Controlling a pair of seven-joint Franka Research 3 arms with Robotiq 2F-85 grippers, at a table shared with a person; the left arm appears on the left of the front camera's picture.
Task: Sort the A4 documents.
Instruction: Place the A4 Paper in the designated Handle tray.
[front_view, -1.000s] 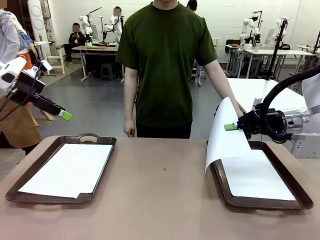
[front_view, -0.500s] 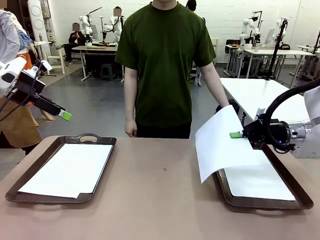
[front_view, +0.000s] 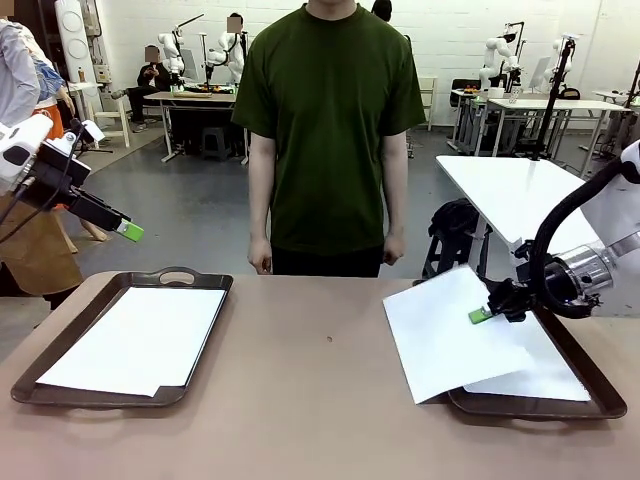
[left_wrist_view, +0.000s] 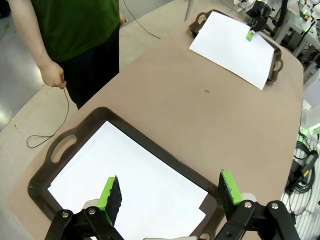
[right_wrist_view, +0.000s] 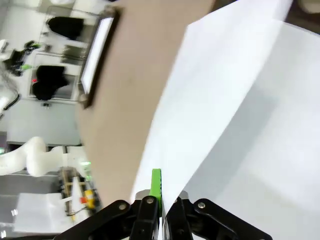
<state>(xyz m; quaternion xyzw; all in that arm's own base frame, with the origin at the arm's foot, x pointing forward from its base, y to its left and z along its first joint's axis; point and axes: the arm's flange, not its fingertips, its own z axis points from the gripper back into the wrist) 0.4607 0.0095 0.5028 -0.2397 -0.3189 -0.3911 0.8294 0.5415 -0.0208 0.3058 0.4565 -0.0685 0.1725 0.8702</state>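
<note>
Over the left rim of the right tray a white A4 sheet lies skewed, jutting onto the table, with my right gripper shut on its right edge. Under it another sheet rests in that tray. The right wrist view shows the shut fingers pinching the held sheet. A further sheet fills the left tray. My left gripper hangs open above the table's far left; seen from its wrist, the left gripper hovers over that tray's sheet, touching nothing.
A person in a green shirt stands at the far edge with both hands down at the sides. Bare brown tabletop lies between the two trays. Another white table stands behind on the right.
The person let go of the sheet and drew the arm back. My right gripper came down and slightly right, laying the upright sheet flat across the right tray's rim. Left arm unmoved.
</note>
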